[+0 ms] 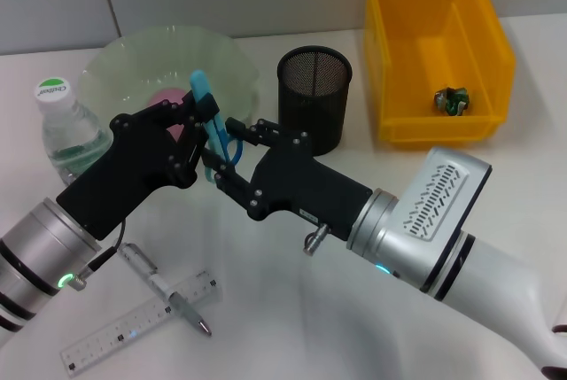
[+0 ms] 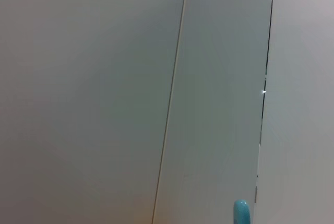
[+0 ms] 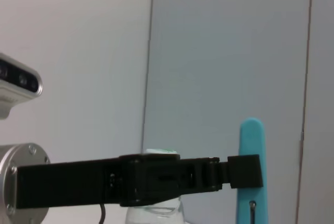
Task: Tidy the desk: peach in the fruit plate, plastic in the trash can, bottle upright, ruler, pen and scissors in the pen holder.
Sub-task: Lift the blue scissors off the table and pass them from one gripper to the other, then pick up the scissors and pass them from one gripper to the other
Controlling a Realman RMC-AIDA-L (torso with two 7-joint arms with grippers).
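Mid-handover: left gripper [image 1: 197, 125] clamped on scissors [image 1: 209, 114], held upright; right gripper [image 1: 232, 151] at handles, partly open; headed for pen holder [image 1: 314, 96].

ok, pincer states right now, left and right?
Left pincer: closed on the scissors, held upright above the table.
Right pincer: at the scissors' blue handles; partly open.

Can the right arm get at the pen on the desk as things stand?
Probably not right away. The right gripper is up at the blue scissors, meeting the left gripper that holds them. The pen lies across the ruler beneath the left arm, which blocks that side.
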